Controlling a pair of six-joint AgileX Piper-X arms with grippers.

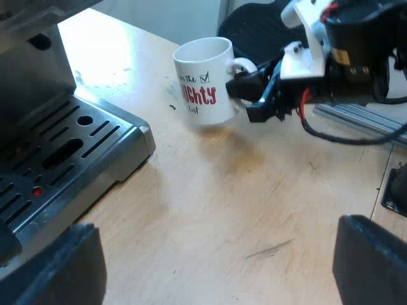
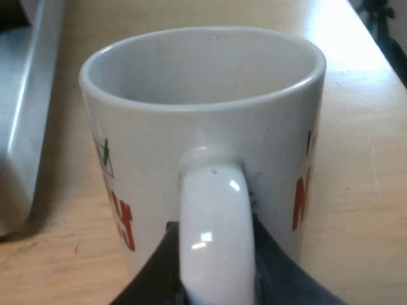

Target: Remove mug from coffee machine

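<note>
Right tool (image 2: pixel 215 274) clenched on the mug (image 2: pixel 203 114) handle, black fingers (image 2: pixel 149 281) either side. Mug off the espresso machine (image 1: pixel 32 73) drip tray (image 1: pixel 76 149), at the desk (image 1: pixel 241 203) near it; resting or lifted, cannot tell. Left tool (image 1: pixel 216 267) released, holding nothing.

You see a white mug (image 1: pixel 205 79) with big red letters, small black words and a green tick. The machine (image 1: pixel 108 168) is silver with dark slots and one red dot. The table (image 1: pixel 222 210) is light brown wood with dark marks. The fingers (image 2: pixel 159 273) are black.
</note>
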